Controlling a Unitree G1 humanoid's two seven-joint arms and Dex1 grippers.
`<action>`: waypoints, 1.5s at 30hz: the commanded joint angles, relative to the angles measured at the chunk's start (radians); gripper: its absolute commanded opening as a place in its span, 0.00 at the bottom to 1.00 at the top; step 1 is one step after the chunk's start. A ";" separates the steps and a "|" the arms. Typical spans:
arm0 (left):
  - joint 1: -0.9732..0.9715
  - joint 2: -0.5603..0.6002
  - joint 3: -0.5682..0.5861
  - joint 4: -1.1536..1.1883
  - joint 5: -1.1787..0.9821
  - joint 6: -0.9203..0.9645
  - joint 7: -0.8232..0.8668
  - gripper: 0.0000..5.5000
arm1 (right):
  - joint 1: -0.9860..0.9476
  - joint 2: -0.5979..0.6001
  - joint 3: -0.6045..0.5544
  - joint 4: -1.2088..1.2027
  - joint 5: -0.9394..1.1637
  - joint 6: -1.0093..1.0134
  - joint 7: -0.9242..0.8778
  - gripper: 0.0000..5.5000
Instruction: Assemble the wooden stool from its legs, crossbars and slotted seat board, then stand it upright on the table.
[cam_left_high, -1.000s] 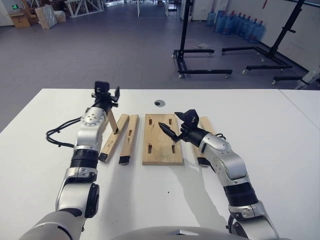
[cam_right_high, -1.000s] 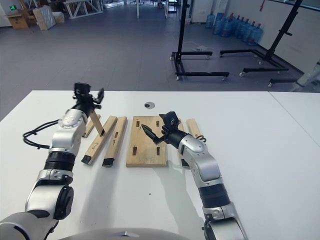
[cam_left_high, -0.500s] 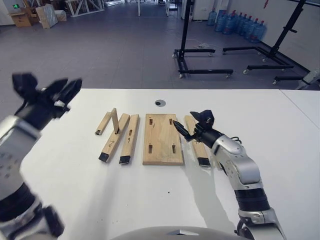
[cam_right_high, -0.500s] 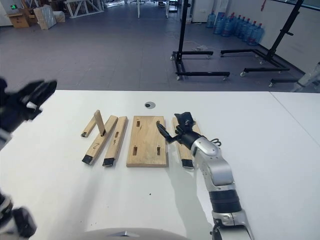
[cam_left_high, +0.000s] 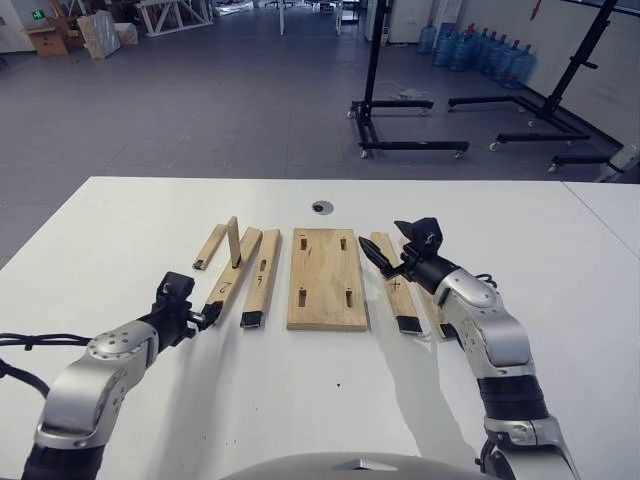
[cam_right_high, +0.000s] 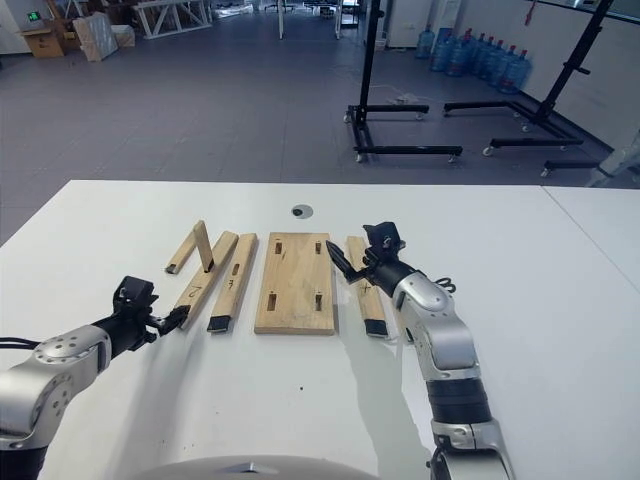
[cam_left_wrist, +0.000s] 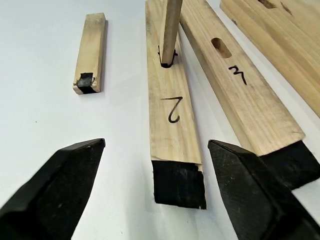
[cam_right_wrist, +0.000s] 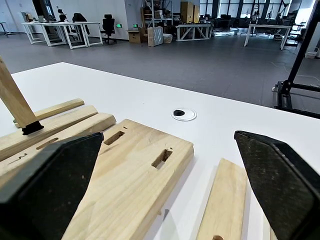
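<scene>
The slotted seat board (cam_left_high: 326, 277) lies flat mid-table. To its left lie two legs: leg "2" (cam_left_wrist: 170, 110), with a crossbar (cam_left_high: 232, 242) standing tilted in its slot, and a second leg (cam_left_high: 260, 277). A short crossbar (cam_left_high: 209, 246) lies further left. My left gripper (cam_left_high: 190, 305) is open, low over the table at the black near end of leg "2", holding nothing. My right gripper (cam_left_high: 398, 245) is open and empty above the far end of a leg (cam_left_high: 396, 280) just right of the board. Another leg (cam_left_high: 432, 305) is partly hidden under that arm.
A round grommet (cam_left_high: 321, 207) sits in the white table (cam_left_high: 300, 400) behind the board. A black cable (cam_left_high: 20, 345) trails at the left edge. The near half of the table has free room. Black floor stands (cam_left_high: 410, 120) are beyond the table.
My left gripper let go of the crossbar, which stays standing in leg "2", swung out left and came down at that leg's near end. The right gripper moved right, off the board.
</scene>
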 joint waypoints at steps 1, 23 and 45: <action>-0.091 -0.031 -0.057 0.060 0.066 -0.033 0.030 0.79 | -0.030 0.018 0.018 0.026 -0.011 -0.017 -0.006 0.87; -0.174 -0.178 -0.093 0.289 0.133 -0.054 0.030 0.92 | -0.032 0.032 0.052 0.040 -0.013 -0.028 0.002 0.87; -0.135 -0.172 -0.117 0.365 0.192 -0.150 0.001 0.37 | -0.051 0.031 0.055 0.056 -0.013 -0.024 0.016 0.87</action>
